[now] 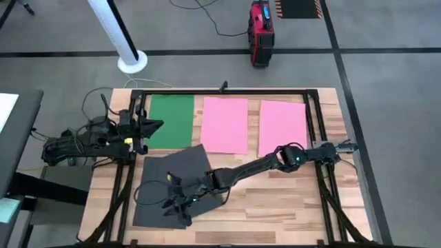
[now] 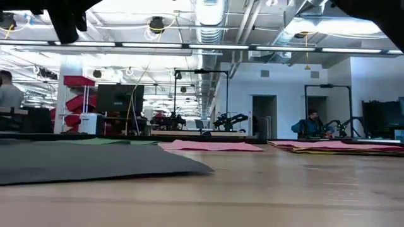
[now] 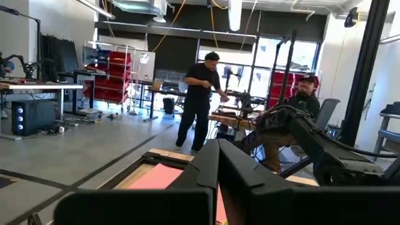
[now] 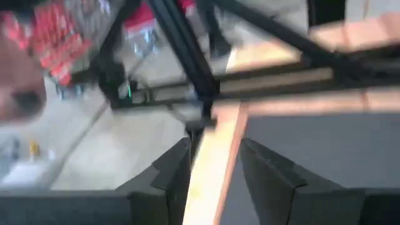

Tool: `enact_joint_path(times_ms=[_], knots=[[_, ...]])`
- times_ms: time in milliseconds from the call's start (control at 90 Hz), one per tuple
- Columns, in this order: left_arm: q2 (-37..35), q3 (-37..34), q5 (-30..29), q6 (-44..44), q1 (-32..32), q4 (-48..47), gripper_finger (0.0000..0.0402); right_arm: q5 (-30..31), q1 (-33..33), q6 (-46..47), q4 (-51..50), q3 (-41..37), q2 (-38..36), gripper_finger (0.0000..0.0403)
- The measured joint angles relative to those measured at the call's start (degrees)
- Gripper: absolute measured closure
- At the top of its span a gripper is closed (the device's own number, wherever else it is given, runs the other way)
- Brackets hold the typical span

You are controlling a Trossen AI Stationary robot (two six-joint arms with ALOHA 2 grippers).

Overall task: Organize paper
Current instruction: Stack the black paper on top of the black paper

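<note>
Four sheets of paper lie flat on the table. A green sheet (image 1: 170, 120) is at the far left, a pink sheet (image 1: 224, 125) lies beside it, and a second pink sheet (image 1: 282, 128) is at the far right. A dark grey sheet (image 1: 172, 184) lies askew at the near left. My right gripper (image 1: 176, 203) reaches across from the right and hangs open over the grey sheet's (image 4: 325, 150) near right part, above the table. My left gripper (image 1: 155, 126) is shut and waits level at the green sheet's left edge.
A black frame rail (image 1: 227, 91) runs round the table's far and side edges. Bare wood (image 1: 289, 200) lies at the near right. In the low view a yellowish edge shows under the right pink sheet (image 2: 341, 147). People are in the room beyond the table.
</note>
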Motion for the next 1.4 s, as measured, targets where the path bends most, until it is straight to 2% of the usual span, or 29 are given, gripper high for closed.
enact_joint_path(times_ms=[156, 211, 389, 667, 878, 1167, 1400], knots=[[0.0, 0.0, 1.8, -0.3, 0.0, -0.1, 0.0402, 0.0, 0.0, -9.8, -15.0, 0.0, -1.5, 0.0376], [0.0, 0.0, 1.9, -0.3, 0.0, -0.2, 0.0401, 0.1, 0.0, -13.0, -18.3, 0.0, -1.9, 0.0393], [0.0, 0.0, 1.8, -0.3, 0.0, -0.7, 0.0401, 0.0, 0.7, -21.0, -25.6, 0.0, -3.5, 0.0401], [-0.1, 0.0, 1.0, 2.3, 0.0, -1.1, 0.0401, 0.0, 0.2, -25.9, -32.4, -2.4, -4.1, 0.0402], [-2.3, 0.0, 0.3, 3.2, 0.0, -1.1, 0.0402, -0.6, -1.2, -26.8, -31.5, -8.2, -4.1, 0.0403], [-12.2, 0.0, 0.3, 4.6, 0.0, -4.5, 0.0401, -5.9, -3.0, -28.5, -25.8, -14.6, -4.0, 0.0403], [-11.3, -0.1, 2.5, 4.4, 0.0, -8.7, 0.0401, -8.8, -5.4, -28.7, -21.1, -18.8, -4.2, 0.0403]])
